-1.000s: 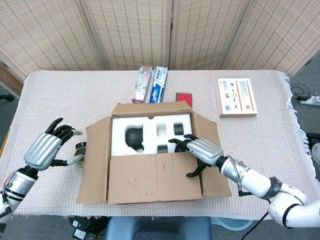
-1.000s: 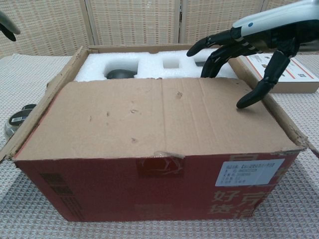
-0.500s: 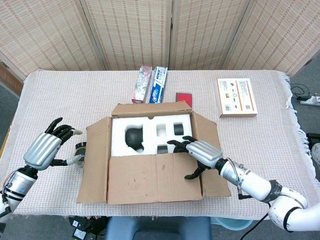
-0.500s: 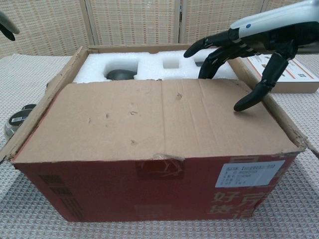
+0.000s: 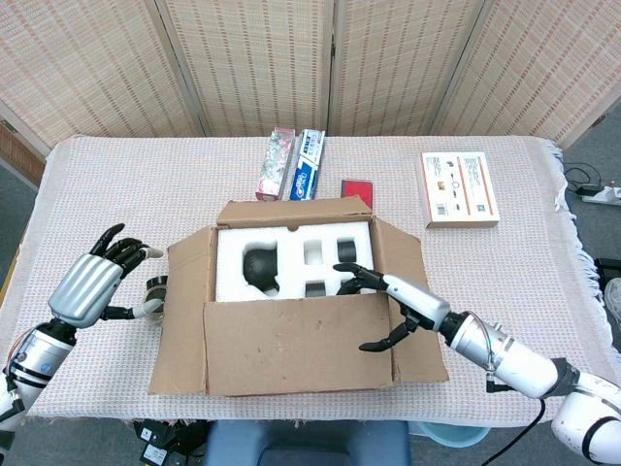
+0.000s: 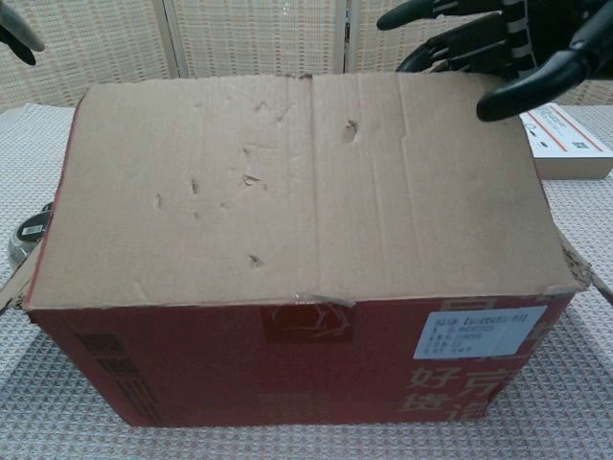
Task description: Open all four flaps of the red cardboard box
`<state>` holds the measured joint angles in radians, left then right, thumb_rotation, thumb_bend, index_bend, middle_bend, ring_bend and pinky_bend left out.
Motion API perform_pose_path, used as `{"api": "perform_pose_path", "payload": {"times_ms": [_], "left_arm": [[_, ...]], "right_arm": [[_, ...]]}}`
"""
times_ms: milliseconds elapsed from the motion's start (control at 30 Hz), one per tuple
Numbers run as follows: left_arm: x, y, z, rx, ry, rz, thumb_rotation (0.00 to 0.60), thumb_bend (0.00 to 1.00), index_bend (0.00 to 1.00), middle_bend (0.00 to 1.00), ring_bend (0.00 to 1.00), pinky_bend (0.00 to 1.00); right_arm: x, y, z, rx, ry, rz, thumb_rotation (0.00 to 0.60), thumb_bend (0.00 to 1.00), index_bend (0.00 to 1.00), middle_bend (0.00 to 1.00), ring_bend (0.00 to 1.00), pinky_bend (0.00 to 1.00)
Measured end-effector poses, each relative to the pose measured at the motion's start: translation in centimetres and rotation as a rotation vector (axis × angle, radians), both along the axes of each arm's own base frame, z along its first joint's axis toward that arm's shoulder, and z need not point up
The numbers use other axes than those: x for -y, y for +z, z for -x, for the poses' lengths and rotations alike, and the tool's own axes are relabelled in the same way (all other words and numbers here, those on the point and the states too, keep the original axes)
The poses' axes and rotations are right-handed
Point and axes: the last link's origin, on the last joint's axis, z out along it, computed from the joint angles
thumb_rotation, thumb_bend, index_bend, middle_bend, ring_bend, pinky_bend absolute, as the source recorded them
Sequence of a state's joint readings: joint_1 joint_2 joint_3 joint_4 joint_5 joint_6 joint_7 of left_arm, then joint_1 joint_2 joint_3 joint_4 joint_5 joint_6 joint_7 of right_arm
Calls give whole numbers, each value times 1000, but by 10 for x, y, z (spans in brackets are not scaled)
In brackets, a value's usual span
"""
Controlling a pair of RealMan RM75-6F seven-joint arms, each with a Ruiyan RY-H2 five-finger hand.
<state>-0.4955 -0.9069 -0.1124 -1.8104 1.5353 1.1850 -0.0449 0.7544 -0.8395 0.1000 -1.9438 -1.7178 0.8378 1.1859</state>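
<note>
The red cardboard box [image 6: 287,374] stands mid-table, brown on its flaps. Its near flap [image 5: 296,340] is tilted up, and in the chest view this near flap [image 6: 297,182] hides the inside. My right hand [image 5: 393,306] grips the flap's upper right edge, fingers on the inner side and thumb on the outer face; the right hand [image 6: 498,48] shows at top right. The left flap [image 5: 184,306], right flap [image 5: 408,272] and far flap [image 5: 291,209] are folded out. White foam [image 5: 310,252] with a black round item [image 5: 260,264] fills the box. My left hand [image 5: 92,286] hovers open beside the box.
Two toothpaste cartons [image 5: 291,165] and a small red item [image 5: 356,186] lie behind the box. A white and orange carton [image 5: 459,189] sits at the far right. A small round object [image 5: 155,291] lies between my left hand and the box.
My right hand has lifted the near flap from a slight tilt over the box to a steeper tilt, now hiding the foam in the chest view. The left hand has barely moved.
</note>
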Motion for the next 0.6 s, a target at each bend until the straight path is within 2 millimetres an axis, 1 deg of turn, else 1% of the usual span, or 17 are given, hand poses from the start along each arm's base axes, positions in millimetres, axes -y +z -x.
{"api": "perform_pose_path", "payload": {"times_ms": [167, 300, 433, 600], "left_arm": [[0, 1, -3, 2, 2, -6, 0, 171, 275, 307, 215, 0], [-1, 4, -4, 0, 4, -18, 0, 171, 275, 307, 215, 0], [-1, 7, -6, -3, 5, -24, 0, 171, 275, 307, 215, 0], [0, 10, -9, -5, 2, -30, 0, 171, 275, 307, 215, 0]], "right_arm": [[-4, 14, 13, 204, -62, -145, 600, 171, 4, 289, 242, 80], [-12, 27, 24, 332, -51, -278, 600, 172, 4, 289, 253, 80], [-25, 40, 34, 398, -6, -412, 600, 171, 4, 289, 256, 80], [-40, 50, 43, 408, 45, -548, 600, 171, 4, 288, 269, 85]]}}
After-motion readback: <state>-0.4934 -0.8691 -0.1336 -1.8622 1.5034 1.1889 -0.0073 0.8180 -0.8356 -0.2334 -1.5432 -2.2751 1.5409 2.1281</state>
